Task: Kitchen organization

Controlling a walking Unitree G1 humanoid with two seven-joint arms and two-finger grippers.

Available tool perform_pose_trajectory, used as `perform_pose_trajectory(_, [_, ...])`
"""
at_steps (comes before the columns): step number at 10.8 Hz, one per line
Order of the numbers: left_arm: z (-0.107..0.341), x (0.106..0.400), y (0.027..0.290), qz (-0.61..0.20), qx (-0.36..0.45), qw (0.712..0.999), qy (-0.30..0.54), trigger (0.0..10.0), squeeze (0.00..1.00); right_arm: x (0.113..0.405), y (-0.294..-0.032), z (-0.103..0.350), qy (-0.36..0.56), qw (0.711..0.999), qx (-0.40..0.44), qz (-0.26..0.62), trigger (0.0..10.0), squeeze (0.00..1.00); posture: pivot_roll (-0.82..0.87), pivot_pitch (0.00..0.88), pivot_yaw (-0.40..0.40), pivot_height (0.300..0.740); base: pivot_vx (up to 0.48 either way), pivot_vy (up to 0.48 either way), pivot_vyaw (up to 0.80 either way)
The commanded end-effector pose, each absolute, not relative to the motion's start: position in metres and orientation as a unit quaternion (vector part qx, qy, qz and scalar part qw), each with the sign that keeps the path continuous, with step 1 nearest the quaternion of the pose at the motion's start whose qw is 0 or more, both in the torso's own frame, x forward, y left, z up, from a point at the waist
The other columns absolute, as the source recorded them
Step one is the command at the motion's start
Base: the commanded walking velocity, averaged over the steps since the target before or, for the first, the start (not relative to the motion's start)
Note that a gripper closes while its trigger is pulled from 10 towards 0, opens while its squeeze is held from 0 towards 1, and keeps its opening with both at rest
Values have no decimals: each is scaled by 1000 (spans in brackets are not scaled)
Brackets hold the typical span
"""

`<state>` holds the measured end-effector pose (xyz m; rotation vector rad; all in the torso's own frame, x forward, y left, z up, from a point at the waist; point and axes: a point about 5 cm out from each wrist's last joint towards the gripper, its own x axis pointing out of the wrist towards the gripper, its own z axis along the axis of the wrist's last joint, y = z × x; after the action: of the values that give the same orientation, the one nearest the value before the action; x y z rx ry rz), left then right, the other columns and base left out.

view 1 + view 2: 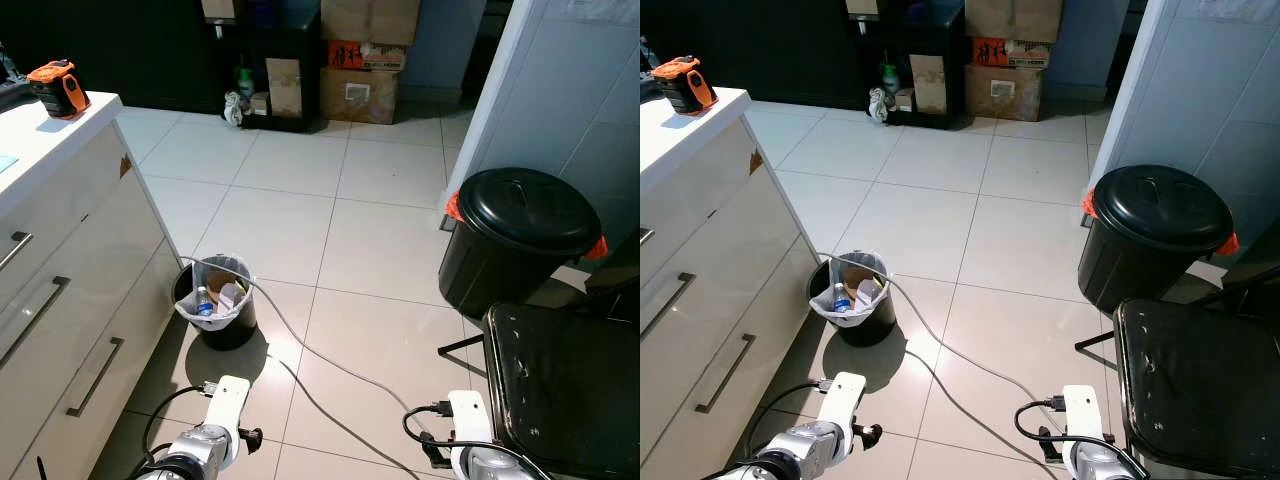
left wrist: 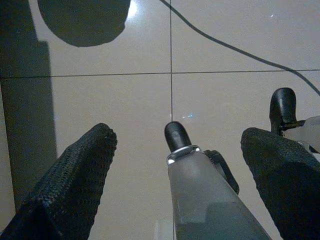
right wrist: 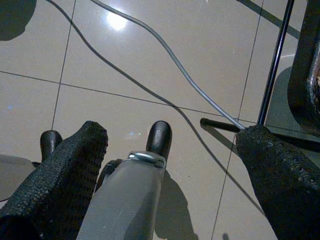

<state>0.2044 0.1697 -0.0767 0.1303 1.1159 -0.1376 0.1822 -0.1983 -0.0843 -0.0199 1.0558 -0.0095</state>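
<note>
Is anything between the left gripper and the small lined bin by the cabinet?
Nothing solid. The left gripper hangs low with jaws open over bare tile; the small bin stands ahead beside the cabinet. Only a grey cable trails past the bin's right side.

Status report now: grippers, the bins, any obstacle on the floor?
Left gripper and right gripper open, empty, low over tiles. Small lined bin by drawers, holds rubbish; big black bin lidded. Grey cable across floor ahead.
</note>
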Motion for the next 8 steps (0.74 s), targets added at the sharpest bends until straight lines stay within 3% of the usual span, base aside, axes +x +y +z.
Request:
perform_pose_trajectory(1, [-57,239,148,-84,98,892,433,10000,0,211,-205,-68,455,889,-12,-44,10000,0,36,0,42,740,0,0,0])
perform_pose_trajectory(8, [-58,238,147,-90,102,889,438,10000,0,209,-204,-70,460,887,-13,-38,10000,0,36,0,39,740,0,0,0])
